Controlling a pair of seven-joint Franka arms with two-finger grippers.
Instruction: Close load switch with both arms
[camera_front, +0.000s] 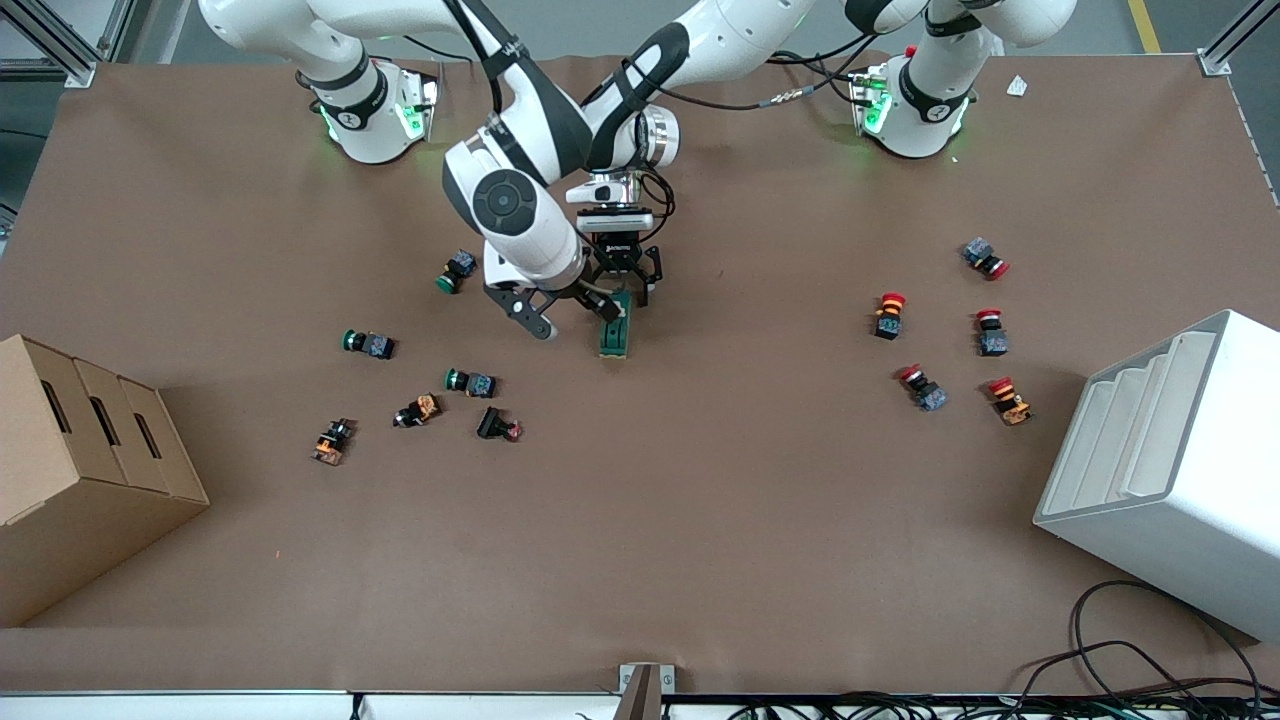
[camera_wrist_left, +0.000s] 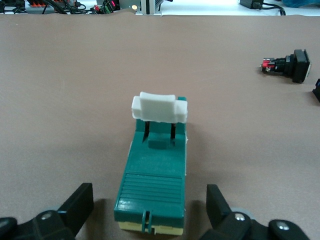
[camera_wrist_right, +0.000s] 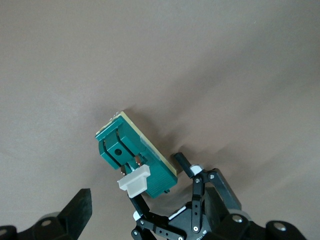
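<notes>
Midway along the counter (camera_front: 700, 520), toward the edge by the arm bases, the load switch (camera_front: 615, 332) lay flat with its lever raised; the left gripper (camera_front: 621, 290), fingers open astride it, should clamp before the open right gripper (camera_front: 565, 312) pressed the lever.

The load switch (camera_wrist_left: 152, 190) is moulded in dark-green plastic with a dull sheen, its top ribbed, and a cream layer is seen along its base. Its lever tab (camera_wrist_left: 159, 108) is made of white, matt plastic. The table (camera_front: 700, 520) is covered by a brown, matt sheet with a faintly fibrous look. The left gripper (camera_wrist_left: 150, 210) and right gripper (camera_wrist_right: 150, 220) are formed of black matt plastic, with bright metal screws. Glossy white shells are worn by the arms. At the lower left of the front view, a box (camera_front: 80, 470) of plain brown cardboard is seen.
</notes>
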